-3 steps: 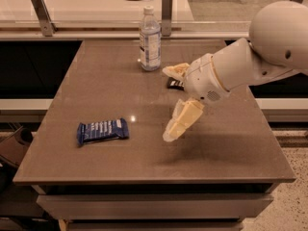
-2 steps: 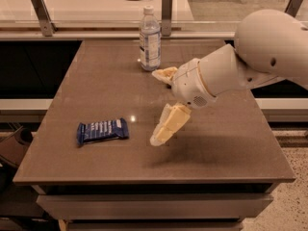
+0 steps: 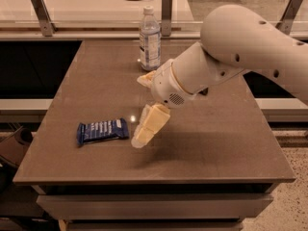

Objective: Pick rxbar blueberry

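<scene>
On the front left part of the flat brown table (image 3: 216, 143) lies the rxbar blueberry (image 3: 102, 131), a small flat bar in a shiny blue wrapper with white letters. It has not moved at all in the last 1 second. What has moved is your gripper (image 3: 139, 109), the cream 2-finger claw on the big white arm (image 3: 250, 47). It has slid left across the table and now hangs just beside the right end of the bar, and it seems to be a little above the table top. Its 2 fingers are spread wide apart and hold nothing. 1 finger (image 3: 147, 126) points down near the bar but does not touch it yet. So I think you are closing in well, and the grab is not yet done. The clear plastic water bottle (image 3: 150, 37) stands well behind, out of the way.
</scene>
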